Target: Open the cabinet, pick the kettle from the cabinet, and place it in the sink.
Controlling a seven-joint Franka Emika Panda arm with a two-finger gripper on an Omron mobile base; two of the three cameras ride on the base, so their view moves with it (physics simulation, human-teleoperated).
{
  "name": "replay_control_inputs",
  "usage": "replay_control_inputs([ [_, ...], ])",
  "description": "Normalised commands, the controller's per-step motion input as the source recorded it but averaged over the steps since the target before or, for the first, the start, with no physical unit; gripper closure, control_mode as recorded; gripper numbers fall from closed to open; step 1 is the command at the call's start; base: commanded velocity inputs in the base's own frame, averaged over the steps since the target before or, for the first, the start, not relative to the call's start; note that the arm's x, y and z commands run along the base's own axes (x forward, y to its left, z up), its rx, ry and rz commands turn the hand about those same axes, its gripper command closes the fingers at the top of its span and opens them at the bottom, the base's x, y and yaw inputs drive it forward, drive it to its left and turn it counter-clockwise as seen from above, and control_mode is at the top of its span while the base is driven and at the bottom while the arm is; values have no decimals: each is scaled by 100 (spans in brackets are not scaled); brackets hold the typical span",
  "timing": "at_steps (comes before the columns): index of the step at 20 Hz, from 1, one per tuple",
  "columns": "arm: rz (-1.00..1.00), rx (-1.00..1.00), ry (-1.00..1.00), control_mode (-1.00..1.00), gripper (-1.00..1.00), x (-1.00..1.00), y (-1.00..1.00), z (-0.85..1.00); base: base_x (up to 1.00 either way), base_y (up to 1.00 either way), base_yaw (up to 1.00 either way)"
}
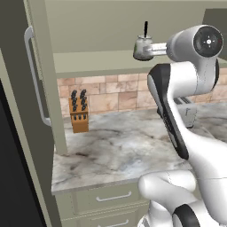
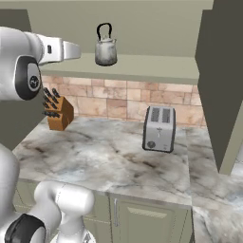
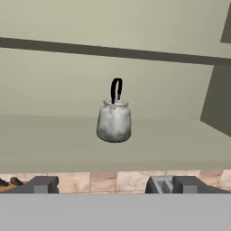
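Hand view has the kettle (image 3: 114, 122), a squat dull-silver pot with a thin black loop handle, sitting upright mid-shelf in the open cabinet (image 3: 67, 135), well back from its front edge, with the gripper (image 3: 115, 184) spread wide, holding nothing.

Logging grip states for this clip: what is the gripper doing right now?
Gripper: open, holding nothing; it points at the kettle on the open cabinet's shelf, short of it.

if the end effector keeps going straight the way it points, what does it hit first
Most likely the kettle, standing upright on the open cabinet shelf ahead of the open end effector; nothing visible lies between them.
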Motion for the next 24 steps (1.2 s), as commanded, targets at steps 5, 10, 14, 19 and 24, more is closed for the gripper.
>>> replay_control_inputs([
  [5, 0, 1, 0, -100, -100, 34, 0, 13, 0, 0, 0],
  [10, 0, 0, 0, -100, -100, 31, 0, 6, 0, 0, 0],
  [14, 0, 0, 0, -100, -100, 25, -1, -1, 0, 0, 0],
  [19, 0, 1, 0, -100, -100, 26, 0, -6, 0, 0, 0],
  [24, 0, 2, 0, -100, -100, 31, -3, -3, 0, 0, 0],
])
